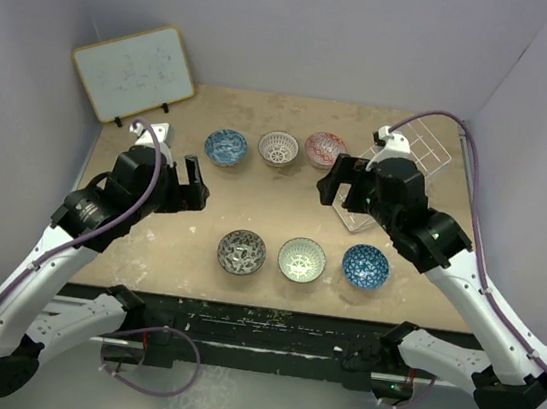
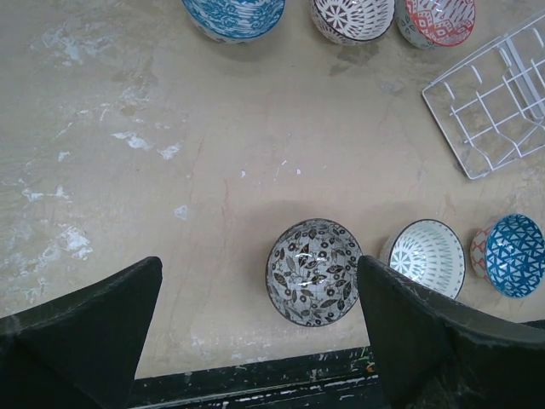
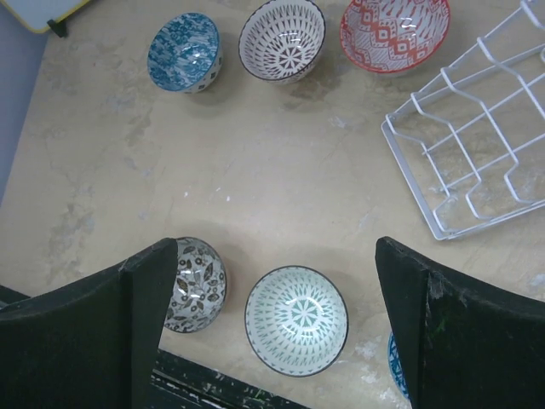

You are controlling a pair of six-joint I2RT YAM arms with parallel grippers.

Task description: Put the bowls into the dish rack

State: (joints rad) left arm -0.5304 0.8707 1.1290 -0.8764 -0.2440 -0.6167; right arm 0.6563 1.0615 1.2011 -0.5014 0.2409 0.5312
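Six bowls stand upright on the tan table in two rows. At the back are a blue bowl (image 1: 226, 146), a white-lattice bowl (image 1: 278, 148) and a red bowl (image 1: 324, 149). At the front are a grey-black bowl (image 1: 241, 252) (image 2: 314, 272), a pale green-white bowl (image 1: 301, 260) (image 3: 296, 319) and a second blue bowl (image 1: 365, 266) (image 2: 513, 254). The white wire dish rack (image 1: 424, 149) (image 3: 464, 136) lies at the back right, with no bowl in it. My left gripper (image 1: 195, 184) (image 2: 258, 266) hovers open above the table's left. My right gripper (image 1: 330, 184) (image 3: 274, 247) hangs open in front of the rack, high above the green-white bowl.
A wood-framed whiteboard (image 1: 135, 72) leans at the back left corner. Grey walls close in the table on three sides. The black front edge (image 2: 255, 383) runs just below the front row of bowls. My right arm covers part of the rack in the top view.
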